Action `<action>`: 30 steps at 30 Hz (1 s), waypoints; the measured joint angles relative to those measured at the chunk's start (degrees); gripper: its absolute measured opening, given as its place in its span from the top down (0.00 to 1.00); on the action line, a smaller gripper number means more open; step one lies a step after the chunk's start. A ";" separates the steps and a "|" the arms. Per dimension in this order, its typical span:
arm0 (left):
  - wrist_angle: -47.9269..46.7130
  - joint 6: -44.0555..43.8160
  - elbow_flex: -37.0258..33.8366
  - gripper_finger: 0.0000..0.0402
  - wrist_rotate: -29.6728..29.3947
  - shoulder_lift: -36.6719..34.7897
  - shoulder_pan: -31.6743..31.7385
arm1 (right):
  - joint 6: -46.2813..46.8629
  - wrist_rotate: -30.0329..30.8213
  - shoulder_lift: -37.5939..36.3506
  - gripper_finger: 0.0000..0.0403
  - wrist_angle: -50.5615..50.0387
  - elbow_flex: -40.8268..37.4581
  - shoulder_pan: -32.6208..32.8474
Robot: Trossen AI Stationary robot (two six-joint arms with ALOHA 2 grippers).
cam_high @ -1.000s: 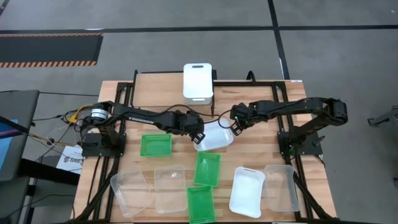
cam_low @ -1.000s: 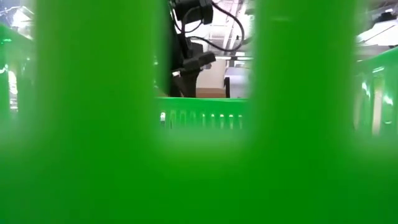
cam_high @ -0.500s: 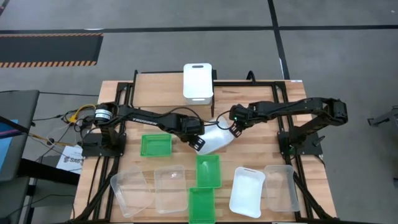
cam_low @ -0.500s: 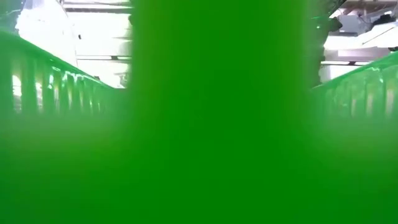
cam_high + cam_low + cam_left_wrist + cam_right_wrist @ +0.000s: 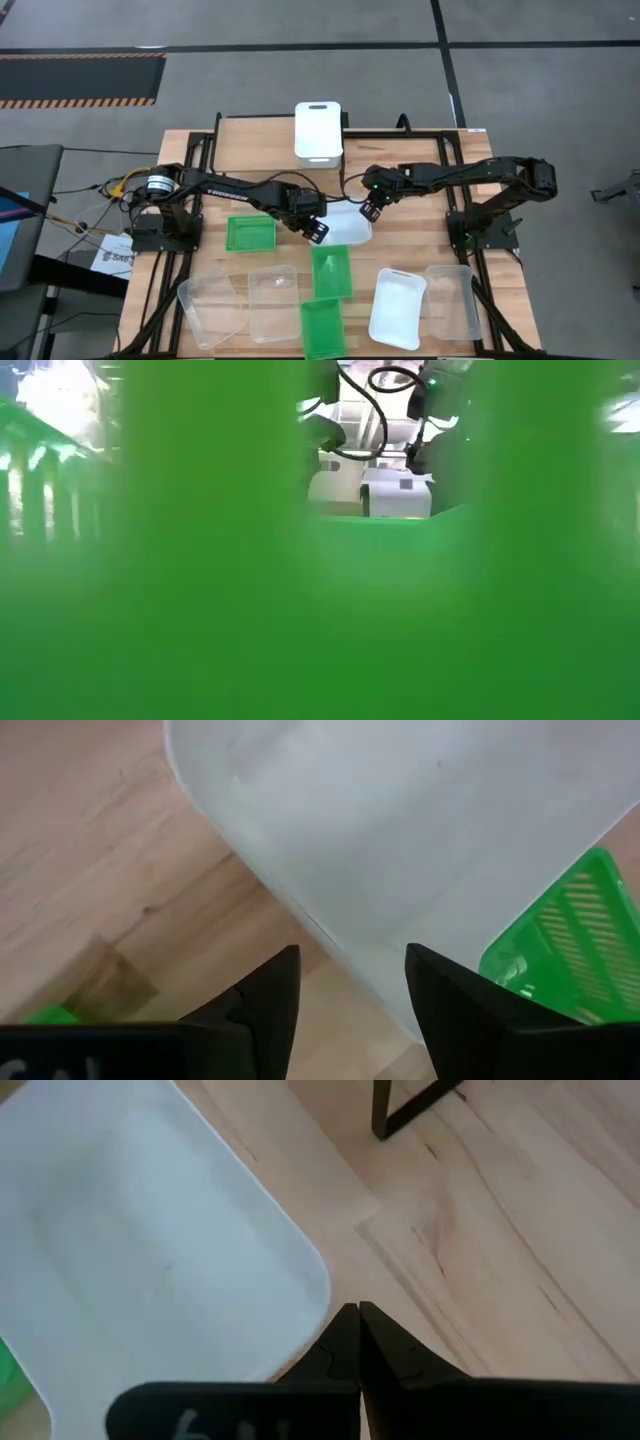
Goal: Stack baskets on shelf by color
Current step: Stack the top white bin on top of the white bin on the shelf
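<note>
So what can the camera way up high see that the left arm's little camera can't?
Only the high view shows both arms, the white basket on the shelf, the three clear baskets, the spare white basket and the right pincer at the middle basket's corner.

Only the left wrist view shows the left pincer up close: its fingers stand apart, with the basket's edge between them.

Both show the middle white basket, a green basket beside it and the wooden tabletop.
</note>
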 joint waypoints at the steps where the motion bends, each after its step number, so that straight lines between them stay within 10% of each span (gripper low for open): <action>1: -0.31 -0.31 0.00 0.58 -0.01 -0.17 0.08 | -0.09 0.00 0.00 0.97 -0.17 0.00 -0.10; 14: -0.47 -0.04 0.07 0.58 -18.64 -6.50 1.15 | -1.36 -0.11 0.00 0.95 -0.67 0.00 -0.11; 30: 5.20 20.52 0.02 0.58 -15.30 -1.25 5.80 | -0.53 -0.26 0.00 0.95 -0.78 0.00 -0.11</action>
